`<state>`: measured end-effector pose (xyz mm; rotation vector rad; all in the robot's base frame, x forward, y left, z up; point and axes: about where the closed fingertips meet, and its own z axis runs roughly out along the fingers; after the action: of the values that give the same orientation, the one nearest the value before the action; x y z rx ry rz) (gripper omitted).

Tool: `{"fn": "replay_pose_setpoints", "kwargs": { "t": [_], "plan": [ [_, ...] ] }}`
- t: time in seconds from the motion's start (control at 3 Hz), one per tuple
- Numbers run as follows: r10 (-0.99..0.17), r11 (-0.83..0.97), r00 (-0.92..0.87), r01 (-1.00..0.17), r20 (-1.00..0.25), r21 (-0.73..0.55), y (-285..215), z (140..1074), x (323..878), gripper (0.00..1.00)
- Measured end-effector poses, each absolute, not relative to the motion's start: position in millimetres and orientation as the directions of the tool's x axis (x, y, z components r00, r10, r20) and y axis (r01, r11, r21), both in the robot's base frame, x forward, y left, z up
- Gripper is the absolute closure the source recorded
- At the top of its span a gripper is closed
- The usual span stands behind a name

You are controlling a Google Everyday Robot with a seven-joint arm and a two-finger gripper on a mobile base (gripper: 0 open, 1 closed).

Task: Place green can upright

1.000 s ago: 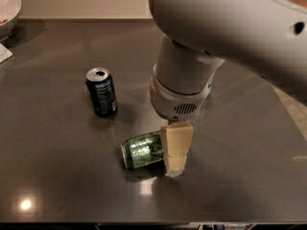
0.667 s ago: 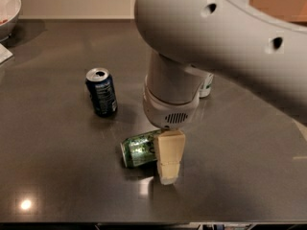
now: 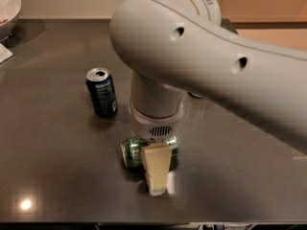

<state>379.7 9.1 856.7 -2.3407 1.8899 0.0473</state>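
Observation:
The green can lies on its side on the dark table, near the front edge, with a silver end facing left. My gripper hangs straight down from the big white arm and is down at the can. Its tan front part crosses the can's middle and is still a little above the tabletop in front of it. The far side of the gripper is hidden behind the can and the wrist. The right half of the can is partly covered by the gripper.
A dark blue can stands upright a short way behind and left of the green can. A white bowl sits at the far left corner, with a white paper below it. The arm hides the table's right rear.
The arm has swung left and lower. The gripper has moved from the green can's right end to across its middle. The can has not moved.

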Motion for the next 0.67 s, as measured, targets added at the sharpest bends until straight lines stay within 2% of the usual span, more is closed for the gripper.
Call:
{"fn": "replay_pose_setpoints", "kwargs": {
  "t": [0.67],
  "plan": [
    [-0.970,-0.222,0.227,-0.973,-0.085,-0.062,20.5,843.8,376.0,0.00]
  ]
}}
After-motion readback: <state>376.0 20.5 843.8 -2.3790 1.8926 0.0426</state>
